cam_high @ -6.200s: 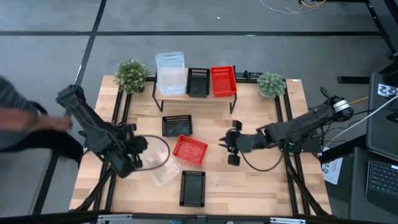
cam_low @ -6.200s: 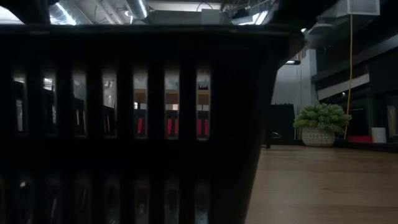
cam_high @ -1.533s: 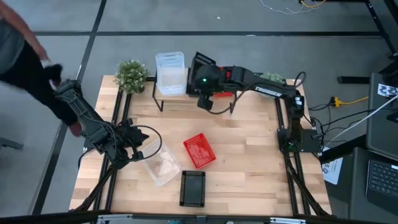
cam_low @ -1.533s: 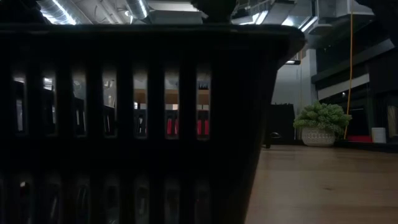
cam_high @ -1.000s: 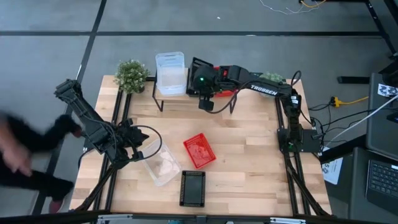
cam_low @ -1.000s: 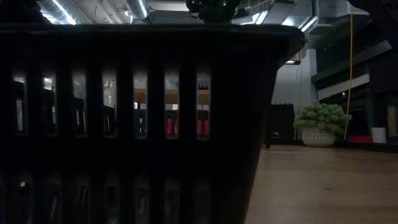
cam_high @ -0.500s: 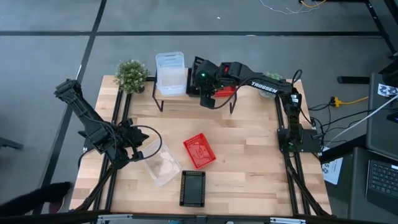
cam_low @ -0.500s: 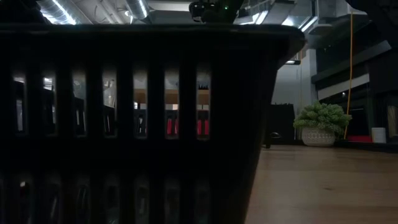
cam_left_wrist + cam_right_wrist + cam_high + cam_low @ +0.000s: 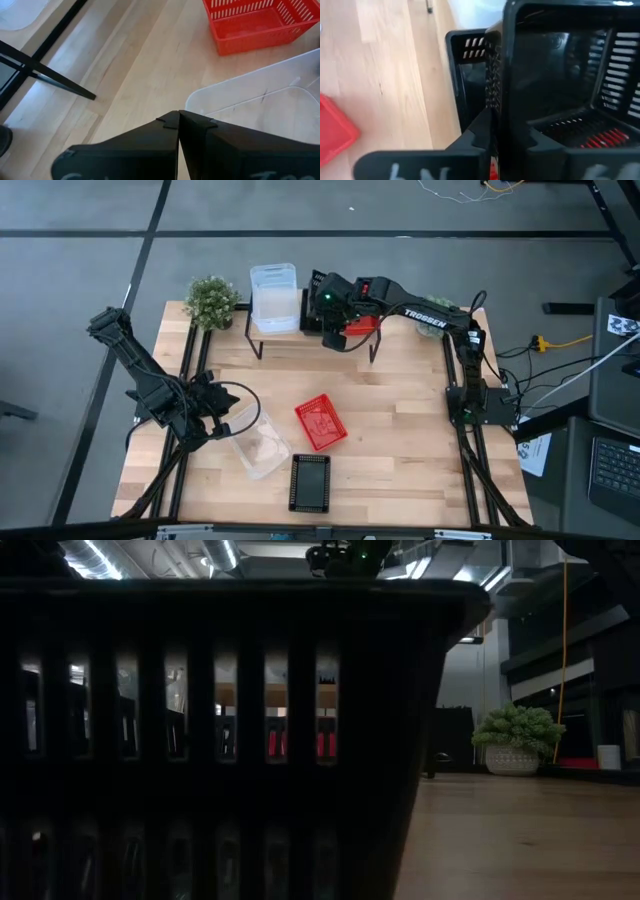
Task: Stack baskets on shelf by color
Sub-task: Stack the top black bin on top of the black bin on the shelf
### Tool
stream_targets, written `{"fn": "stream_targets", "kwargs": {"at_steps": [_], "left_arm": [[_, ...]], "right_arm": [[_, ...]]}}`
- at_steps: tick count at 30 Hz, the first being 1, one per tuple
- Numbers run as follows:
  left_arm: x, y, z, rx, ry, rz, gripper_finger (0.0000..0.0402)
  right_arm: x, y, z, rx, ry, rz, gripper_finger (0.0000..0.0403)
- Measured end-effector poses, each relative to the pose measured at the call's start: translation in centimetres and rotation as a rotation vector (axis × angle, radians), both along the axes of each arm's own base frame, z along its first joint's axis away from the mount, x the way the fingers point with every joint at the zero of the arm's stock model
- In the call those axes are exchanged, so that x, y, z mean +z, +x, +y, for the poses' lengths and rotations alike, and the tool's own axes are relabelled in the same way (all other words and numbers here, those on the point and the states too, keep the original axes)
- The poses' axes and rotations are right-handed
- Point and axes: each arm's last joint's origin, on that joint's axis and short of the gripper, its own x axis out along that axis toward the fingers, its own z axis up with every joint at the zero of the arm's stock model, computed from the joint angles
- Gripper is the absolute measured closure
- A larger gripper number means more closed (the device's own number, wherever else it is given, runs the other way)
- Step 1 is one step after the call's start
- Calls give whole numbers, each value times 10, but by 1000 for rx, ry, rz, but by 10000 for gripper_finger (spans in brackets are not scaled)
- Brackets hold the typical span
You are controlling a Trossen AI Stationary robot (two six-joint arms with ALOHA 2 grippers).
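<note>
The shelf [image 9: 290, 333] stands at the table's far edge with stacked clear baskets [image 9: 273, 295] at its left and a red basket [image 9: 362, 323] at its right. My right gripper [image 9: 326, 318] reaches over the shelf's middle, shut on a black basket [image 9: 555, 75], which sits over a second black basket [image 9: 466, 47]. On the table lie a red basket [image 9: 320, 422], a clear basket [image 9: 256, 446] and a black basket [image 9: 310, 482]. My left gripper [image 9: 220, 408] waits shut beside the clear basket [image 9: 260, 107], touching nothing. My right gripper pinches one mesh wall [image 9: 494, 95] of the black basket, at its rim, with one finger inside the basket and one outside. The fingers slant down from above. The basket is over the second black basket; whether it rests in it I cannot tell.
Two green potted plants [image 9: 212, 301] [image 9: 437, 315] flank the shelf. The near black basket [image 9: 230, 740] fills most of the low view. Bare wood lies open between the shelf and the loose baskets and at the table's right.
My right gripper has moved well toward the far edge, from the table to over the shelf, carrying the black basket with it. A person who showed at the table's left side has gone out of view.
</note>
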Motion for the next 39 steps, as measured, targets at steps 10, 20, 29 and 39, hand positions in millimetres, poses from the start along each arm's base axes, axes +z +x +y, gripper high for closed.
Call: {"fn": "stream_targets", "kwargs": {"at_steps": [10, 20, 29, 39], "left_arm": [[-1, 0, -1, -7, -21, 18, 401], [-1, 0, -1, -8, -20, 18, 401], [-1, 0, -1, -8, -20, 18, 401], [-1, 0, -1, -10, -19, 19, 401]], "right_arm": [[0, -1, -4, -40, 11, -19, 309], [0, 1, 2, -21, 37, -27, 295], [18, 2, 20, 58, 128, -83, 295], [29, -3, 34, 87, 134, -51, 295]]}}
